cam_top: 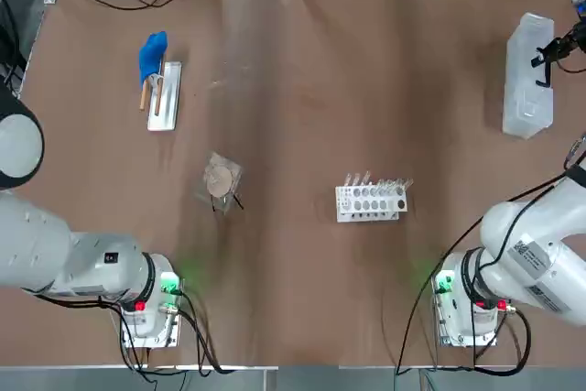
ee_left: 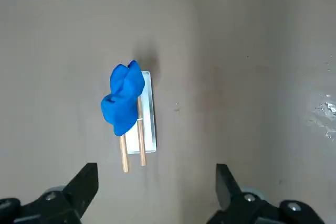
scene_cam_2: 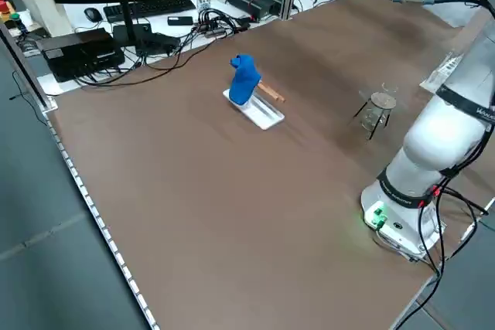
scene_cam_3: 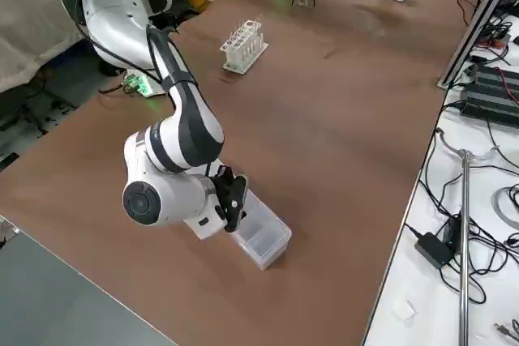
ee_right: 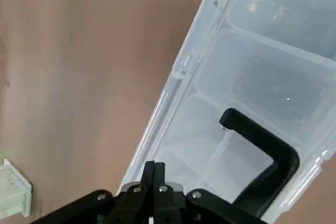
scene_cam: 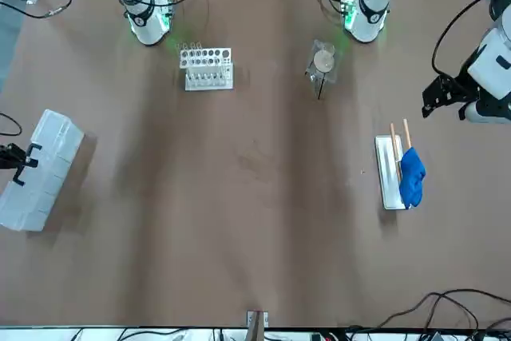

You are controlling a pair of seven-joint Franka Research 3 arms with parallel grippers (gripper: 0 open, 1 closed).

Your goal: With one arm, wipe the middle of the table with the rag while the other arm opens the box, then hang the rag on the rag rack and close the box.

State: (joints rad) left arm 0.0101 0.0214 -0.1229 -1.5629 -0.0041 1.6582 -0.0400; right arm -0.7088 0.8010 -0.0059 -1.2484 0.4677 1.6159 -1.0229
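Your right gripper [ee_right: 154, 169] sat clenched empty beside the box [ee_right: 252, 77], apparently closed; left gripper [ee_left: 152, 177] hovered released above the rag [ee_left: 124, 98] draped on the rack [ee_left: 147, 129].

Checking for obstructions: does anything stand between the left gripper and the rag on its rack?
Nothing visible does. The left gripper hangs open above the table, and the rag draped on the rag rack lies in plain view below it.

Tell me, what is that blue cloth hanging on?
The blue cloth is draped over the far end of two thin wooden rods that sit on a small silvery plate. The rods' covered ends are hidden. The left hand hovers open above it.
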